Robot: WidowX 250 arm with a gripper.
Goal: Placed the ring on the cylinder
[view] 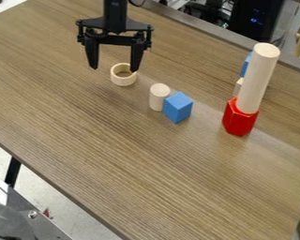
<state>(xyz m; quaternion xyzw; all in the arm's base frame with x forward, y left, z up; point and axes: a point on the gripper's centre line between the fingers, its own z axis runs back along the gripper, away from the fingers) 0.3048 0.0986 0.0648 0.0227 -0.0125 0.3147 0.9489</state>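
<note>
Metal framework (pixel 43 222): at the lower left corner, nearest the camera, beside the table, with a bolt (pixel 32 214) on it.
Table leg (pixel 13 171): dark, slanting down below the near left edge of the tabletop.
Table (pixel 115 154): brown wood-grain top, running across the view at a slant.
Red hexagonal block (pixel 240 123): on the right part of the table, under the tall cylinder.
Tall wooden cylinder (pixel 259 77): standing with its foot at the top of the red block; whether it sits on it or is set into it, I cannot tell.
Blue cube (pixel 177 107): on the table left of the red block, well apart from it.
Short wooden cylinder (pixel 159 97): upright, just beside the cube on its left; contact cannot be told.
Blue block and pale wooden piece: the blue (pixel 246 64) and the pale (pixel 238 87) both partly hidden behind the tall cylinder.
Wooden ring (pixel 123 80): flat on the table, hole upward, left of the short cylinder and apart from both cylinders.
Black gripper (pixel 115 69): at the upper left, pointing down, fingers spread wide, holding nothing; one fingertip overlaps the ring's rim in view, contact uncertain.
Dark case with blue lights (pixel 256 18): beyond the table's far edge.
</note>
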